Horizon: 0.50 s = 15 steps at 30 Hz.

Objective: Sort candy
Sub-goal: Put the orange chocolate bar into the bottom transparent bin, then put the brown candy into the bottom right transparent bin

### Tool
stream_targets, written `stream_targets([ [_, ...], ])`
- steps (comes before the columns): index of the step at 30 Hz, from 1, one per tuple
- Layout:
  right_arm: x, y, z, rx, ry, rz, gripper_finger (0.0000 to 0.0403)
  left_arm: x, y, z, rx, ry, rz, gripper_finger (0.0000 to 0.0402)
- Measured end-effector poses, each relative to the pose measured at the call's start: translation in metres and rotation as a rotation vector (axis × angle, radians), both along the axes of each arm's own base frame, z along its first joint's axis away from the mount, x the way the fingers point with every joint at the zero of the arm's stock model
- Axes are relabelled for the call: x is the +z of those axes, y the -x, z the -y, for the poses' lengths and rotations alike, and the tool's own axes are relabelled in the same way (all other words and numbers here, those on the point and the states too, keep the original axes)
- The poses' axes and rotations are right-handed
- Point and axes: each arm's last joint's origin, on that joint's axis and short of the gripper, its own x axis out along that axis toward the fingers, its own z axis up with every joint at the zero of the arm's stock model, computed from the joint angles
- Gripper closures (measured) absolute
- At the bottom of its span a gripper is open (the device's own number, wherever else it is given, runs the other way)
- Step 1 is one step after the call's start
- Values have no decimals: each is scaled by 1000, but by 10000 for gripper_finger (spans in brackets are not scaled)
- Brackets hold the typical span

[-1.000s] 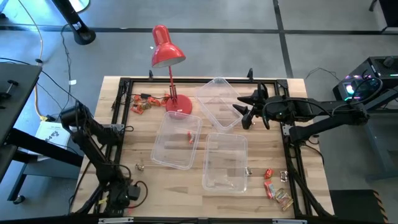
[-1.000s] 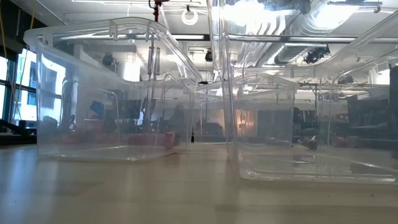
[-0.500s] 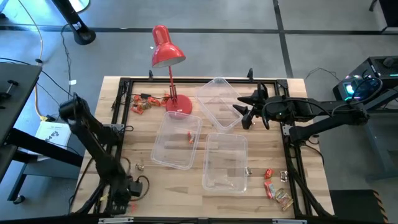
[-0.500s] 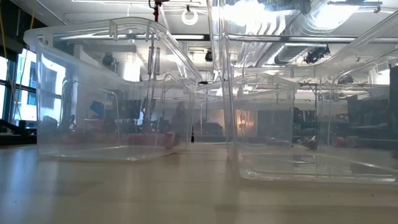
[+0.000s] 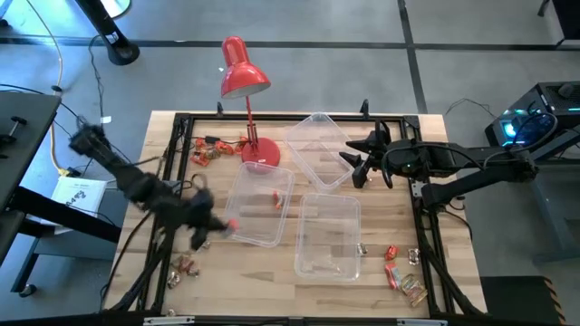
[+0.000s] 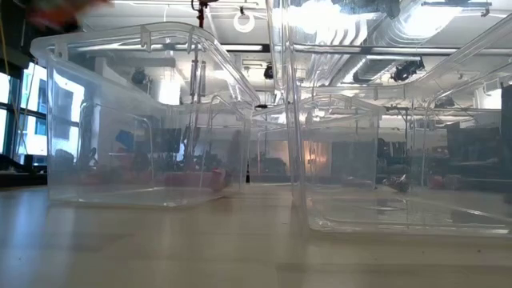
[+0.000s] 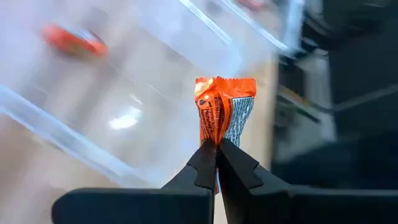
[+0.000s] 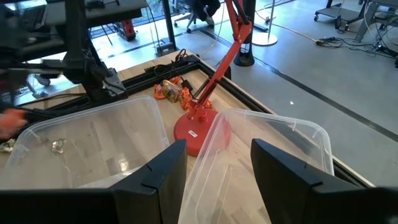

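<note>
Left gripper at the near-left corner of the middle tub, fingers pinching an orange-wrapped candy; one red candy lies inside that tub; loose candies on the table nearby; right gripper spread, over the far tub.

Grey floor surrounds the table; ceiling lights glow overhead.

Three tubs mid-table — candy at corners, lamp behind
</note>
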Motion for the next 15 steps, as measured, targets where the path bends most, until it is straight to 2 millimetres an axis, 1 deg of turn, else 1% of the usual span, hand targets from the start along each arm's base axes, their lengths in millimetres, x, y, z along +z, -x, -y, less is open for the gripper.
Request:
stream_targets([
  [4, 0, 0, 0, -1, -2, 1, 229, -7, -32, -28, -2, -133, -5, 399],
  [7, 0, 0, 0, -3, -5, 3, 229, -9, -49, -45, -8, -187, 3, 381],
  [11, 0, 0, 0, -3, -5, 3, 229, -7, -60, -57, -88, -188, -38, 330],
  [15, 0, 0, 0, -2, -5, 3, 229, 2, -64, -60, -167, -146, -63, 263],
])
